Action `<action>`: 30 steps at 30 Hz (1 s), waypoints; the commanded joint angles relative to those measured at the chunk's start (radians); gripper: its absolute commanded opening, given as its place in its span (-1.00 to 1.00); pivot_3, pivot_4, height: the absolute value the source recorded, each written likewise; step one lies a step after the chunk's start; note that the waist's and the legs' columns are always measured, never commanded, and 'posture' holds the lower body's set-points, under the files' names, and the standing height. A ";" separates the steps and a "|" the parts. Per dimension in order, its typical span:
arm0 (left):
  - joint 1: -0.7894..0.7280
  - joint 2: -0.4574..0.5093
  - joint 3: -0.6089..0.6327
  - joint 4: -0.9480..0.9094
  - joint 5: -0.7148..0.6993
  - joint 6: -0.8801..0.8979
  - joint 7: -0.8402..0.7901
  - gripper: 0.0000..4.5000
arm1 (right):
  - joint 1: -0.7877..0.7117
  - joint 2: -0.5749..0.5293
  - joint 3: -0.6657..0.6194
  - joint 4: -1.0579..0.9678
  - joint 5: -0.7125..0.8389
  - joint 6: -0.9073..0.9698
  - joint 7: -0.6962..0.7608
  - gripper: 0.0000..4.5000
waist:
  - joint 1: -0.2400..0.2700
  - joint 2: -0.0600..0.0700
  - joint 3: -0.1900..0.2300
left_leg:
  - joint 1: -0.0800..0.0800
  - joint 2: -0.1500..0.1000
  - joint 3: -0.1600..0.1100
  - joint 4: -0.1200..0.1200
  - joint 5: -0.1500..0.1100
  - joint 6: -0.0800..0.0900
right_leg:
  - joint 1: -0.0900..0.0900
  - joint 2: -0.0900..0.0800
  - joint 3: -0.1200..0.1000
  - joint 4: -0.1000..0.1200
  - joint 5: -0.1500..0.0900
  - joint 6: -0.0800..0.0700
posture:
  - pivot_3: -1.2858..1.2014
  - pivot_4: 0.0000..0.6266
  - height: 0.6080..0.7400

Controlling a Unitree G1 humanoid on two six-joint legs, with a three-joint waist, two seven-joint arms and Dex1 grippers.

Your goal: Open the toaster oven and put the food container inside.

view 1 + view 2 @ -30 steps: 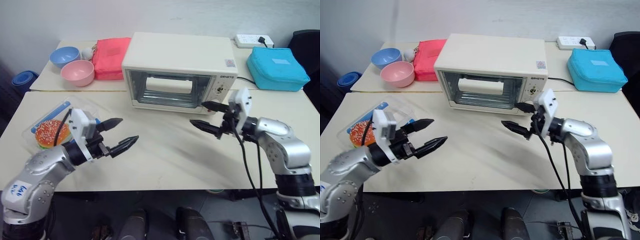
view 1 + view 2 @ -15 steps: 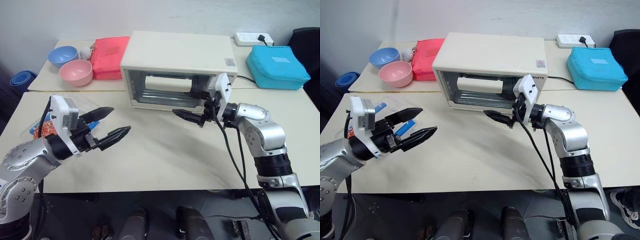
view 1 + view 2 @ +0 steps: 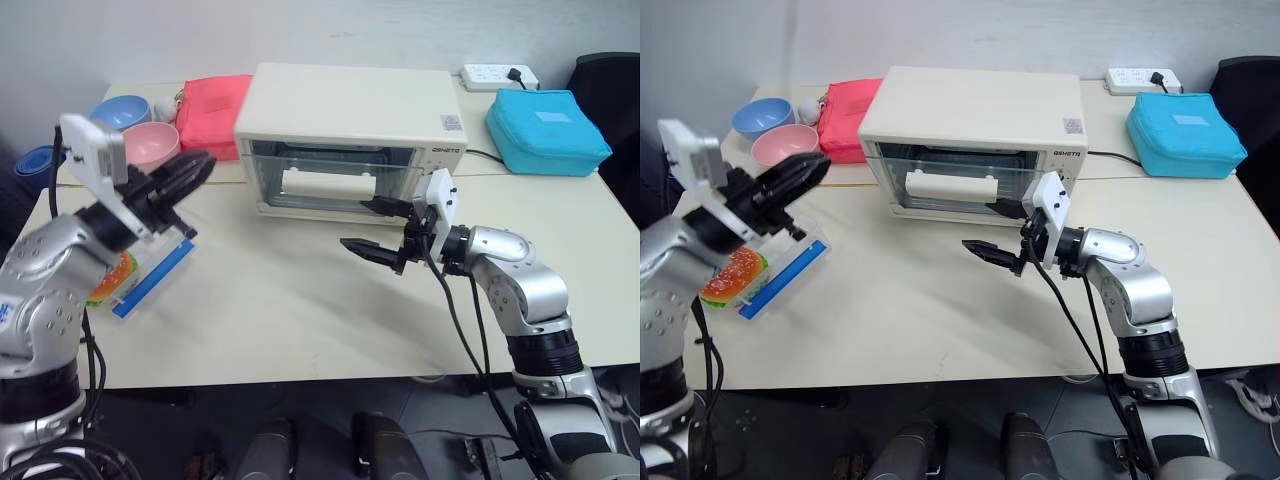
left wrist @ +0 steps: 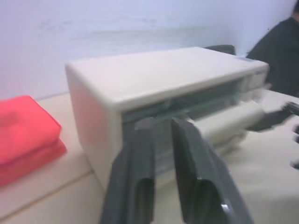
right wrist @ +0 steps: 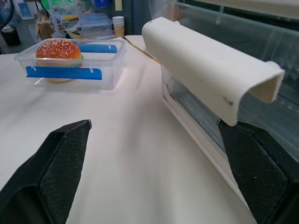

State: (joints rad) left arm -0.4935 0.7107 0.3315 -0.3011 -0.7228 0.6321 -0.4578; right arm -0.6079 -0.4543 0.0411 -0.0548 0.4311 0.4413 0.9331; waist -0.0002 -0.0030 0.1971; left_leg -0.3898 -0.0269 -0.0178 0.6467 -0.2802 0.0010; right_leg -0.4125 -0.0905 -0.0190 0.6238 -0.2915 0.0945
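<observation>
Cream tabletop [image 3: 300,310] fills the middle of the left eye view, with a white wall behind. At upper centre sits the toaster oven [image 3: 350,110], its glass door partly open and the white handle [image 3: 325,183] across the front. The food container [image 3: 140,280], with the toy hamburger inside, lies at the left edge of the table, well apart from the oven. A second ago the left gripper [image 3: 185,170] hung low over the table with its fingers spread; now it is raised at the upper left, in front of the pink bowl [image 3: 155,143], and its fingers have come together on nothing. The right gripper [image 3: 378,228] has moved left from beside the oven's knobs to just in front of the door, its fingers apart as before, one near the handle's right end.

From the left wrist, the two dark fingers [image 4: 135,186] stand nearly together, the oven [image 4: 140,84] beyond them and a red pouch [image 4: 23,135] at the left.

From the right wrist, the wide-spread fingers [image 5: 51,172] flank the handle [image 5: 205,70]; whether one touches it is hard to say. The container [image 5: 70,63] sits at the upper left.
</observation>
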 commanded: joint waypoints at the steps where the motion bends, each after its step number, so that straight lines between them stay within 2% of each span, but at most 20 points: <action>1: -0.105 0.005 -0.077 0.122 0.115 -0.082 -0.032 -0.98 | -0.002 0.013 -0.001 -0.054 0.015 -0.009 -0.010 1.00 | 0.000 0.000 0.000 | 0.000 0.000 0.001 0.000 0.000 0.000 | 0.000 0.000 0.000 0.000 0.000 0.000 | 0.03 -0.52 1.00; 6: -0.252 -0.013 -0.166 0.293 0.222 -0.156 -0.087 -0.98 | 0.000 0.023 0.000 -0.063 0.016 -0.010 -0.018 1.00 | -0.002 -0.001 0.001 | -0.001 0.002 0.003 0.000 0.000 0.000 | -0.001 0.008 0.000 0.002 0.001 0.002 | 0.03 -0.52 1.00; 9: -0.307 -0.033 -0.166 0.341 0.223 -0.177 -0.127 -0.98 | -0.001 0.026 -0.003 -0.058 0.012 -0.009 -0.026 1.00 | -0.003 -0.001 0.001 | -0.001 0.004 0.004 0.001 -0.001 -0.001 | -0.002 0.009 0.001 0.002 0.001 0.002 | 0.03 -0.52 1.00; 16: -0.248 -0.013 -0.088 0.205 0.086 -0.067 -0.217 -0.98 | -0.061 0.021 -0.024 0.067 -0.019 -0.040 -0.047 1.00 | -0.006 -0.002 0.001 | -0.001 0.007 0.005 0.001 -0.001 -0.002 | -0.003 0.008 0.007 0.002 0.001 0.002 | 0.03 -0.52 1.00; 20: -0.123 0.038 -0.005 0.076 0.006 0.016 -0.232 -0.60 | -0.113 0.018 -0.036 0.163 -0.041 -0.067 -0.049 1.00 | -0.020 -0.002 0.001 | -0.001 0.008 0.006 0.001 -0.001 -0.003 | -0.003 0.009 0.010 0.003 0.001 0.002 | 0.03 -0.52 1.00; 25: 0.038 0.097 0.078 -0.052 -0.037 0.081 -0.236 0.08 | -0.159 0.023 -0.047 0.200 -0.028 -0.076 -0.032 1.00 | -0.028 -0.002 0.001 | -0.001 0.008 0.006 0.001 -0.002 -0.002 | -0.003 0.008 0.010 0.002 0.001 0.002 | 0.03 -0.52 1.00; 28: 0.067 0.100 0.104 -0.070 -0.040 0.091 -0.204 0.47 | -0.155 0.026 -0.041 0.162 -0.008 -0.068 -0.005 1.00 | -0.027 -0.002 0.001 | -0.001 0.009 0.006 0.001 -0.002 -0.002 | -0.004 0.008 0.010 0.002 0.001 0.002 | 0.03 -0.52 1.00; 30: 0.068 0.099 0.109 -0.067 -0.036 0.090 -0.190 0.47 | -0.149 0.032 -0.036 0.125 0.010 -0.054 0.004 1.00 | -0.024 -0.002 0.001 | -0.001 0.009 0.006 0.001 -0.002 -0.002 | -0.003 0.008 0.010 0.002 0.001 0.002 | 0.03 -0.52 1.00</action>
State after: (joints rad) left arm -0.4212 0.7947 0.4031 -0.3418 -0.7443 0.7283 -0.6619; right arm -0.7430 -0.4251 0.0230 0.1356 0.4089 0.3932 0.9240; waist -0.0245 -0.0052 0.1983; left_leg -0.3907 -0.0184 -0.0115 0.6477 -0.2827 -0.0010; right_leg -0.4160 -0.0824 -0.0087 0.6257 -0.2901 0.0966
